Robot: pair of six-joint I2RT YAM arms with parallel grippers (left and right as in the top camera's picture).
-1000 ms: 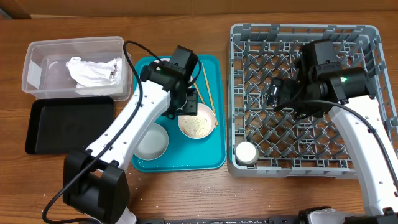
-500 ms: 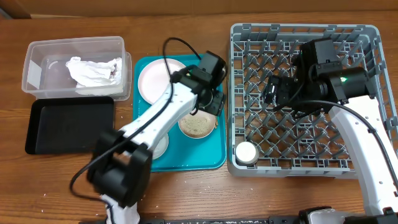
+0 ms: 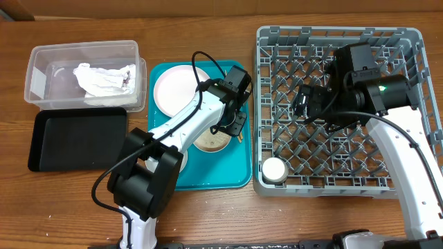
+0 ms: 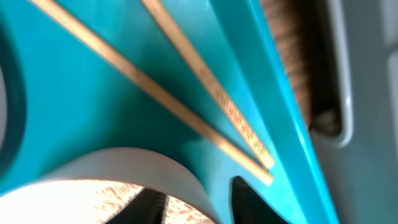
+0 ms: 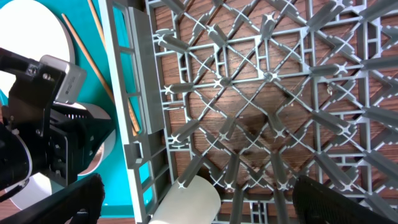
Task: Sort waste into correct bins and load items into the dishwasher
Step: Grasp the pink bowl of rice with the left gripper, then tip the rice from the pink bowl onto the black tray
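Overhead: my left gripper (image 3: 235,123) hangs at 3 o'clock of the crumb bowl (image 3: 208,142).

Left wrist: fingers (image 4: 245,196) apart, apparently straddling its rim. Stiff, slick, likely light; I'd pinch there, keeping it level.

Right wrist: right gripper (image 5: 198,186) wide, empty, over the rack (image 5: 261,81).

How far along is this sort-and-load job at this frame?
Done: napkin in the clear tub; white cup in the rack. In hand: left gripper, jaws straddling the rim of the crumb-filled bowl; grip unclear. Left: crumbs, that bowl, plate, chopsticks, second bowl under the arm, all on the teal tray. Right gripper hangs open over the rack.
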